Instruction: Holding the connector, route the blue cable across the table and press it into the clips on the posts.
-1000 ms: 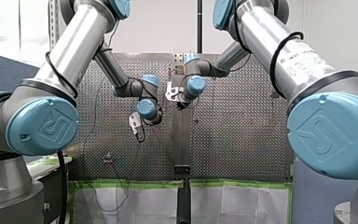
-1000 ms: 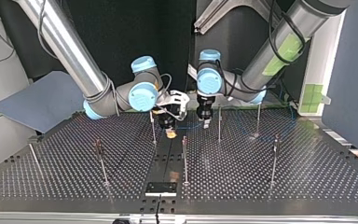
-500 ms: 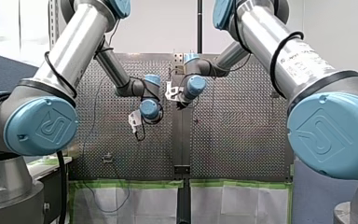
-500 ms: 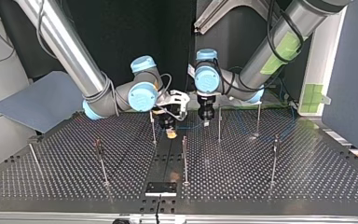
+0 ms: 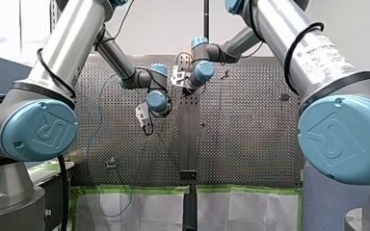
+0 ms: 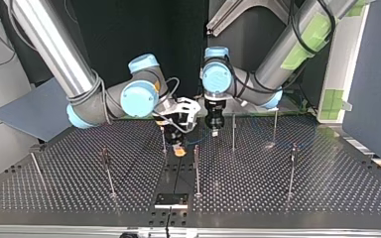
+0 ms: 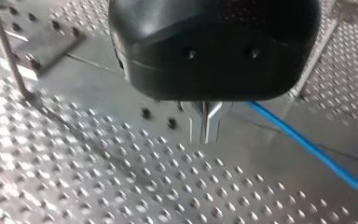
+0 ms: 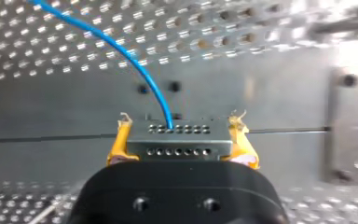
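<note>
My right fingers (image 8: 119,142) clamp the connector (image 8: 177,142) in front of the upright panel, blue cable (image 8: 121,51) trailing off it. Cable looks light and floppy, so steer by the rigid connector. My left fingers (image 7: 197,128) are closed, empty.

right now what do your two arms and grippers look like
Both my left arm and my right arm are silver metal tubes with light blue round joint caps bearing an embossed logo, and black cables loop around them. Green tape wraps my left arm in the top view. My left gripper is black with metal fingers; my right gripper is black with yellow pads.
</note>
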Motion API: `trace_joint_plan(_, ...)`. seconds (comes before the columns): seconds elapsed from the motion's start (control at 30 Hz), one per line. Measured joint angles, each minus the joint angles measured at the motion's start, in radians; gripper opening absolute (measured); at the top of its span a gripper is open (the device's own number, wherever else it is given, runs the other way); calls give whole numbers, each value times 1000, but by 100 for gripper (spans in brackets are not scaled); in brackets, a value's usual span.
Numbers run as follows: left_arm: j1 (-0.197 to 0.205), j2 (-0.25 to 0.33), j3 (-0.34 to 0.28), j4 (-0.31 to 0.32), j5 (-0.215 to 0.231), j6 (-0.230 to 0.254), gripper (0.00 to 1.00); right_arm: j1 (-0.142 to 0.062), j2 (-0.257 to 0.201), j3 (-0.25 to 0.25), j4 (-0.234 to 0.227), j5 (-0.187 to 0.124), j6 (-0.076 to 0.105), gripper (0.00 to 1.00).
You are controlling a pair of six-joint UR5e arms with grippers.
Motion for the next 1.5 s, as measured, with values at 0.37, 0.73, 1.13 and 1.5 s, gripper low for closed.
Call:
trace_joint_plan(0.37,-38,94,-1,-45,-61,-2,4,-4,-92,13,43,-3,25,0)
trace_joint_plan(0.73,-74,140,0,-87,-93,0,7,-9,-168,87,49,0,29,0)
trace_joint_plan(1.13,-69,182,0,-52,-96,-2,9,-8,-209,95,48,-10,25,0)
trace_joint_plan(1.5,-40,181,37,1,-89,34,12,-18,-205,93,44,-44,24,0)
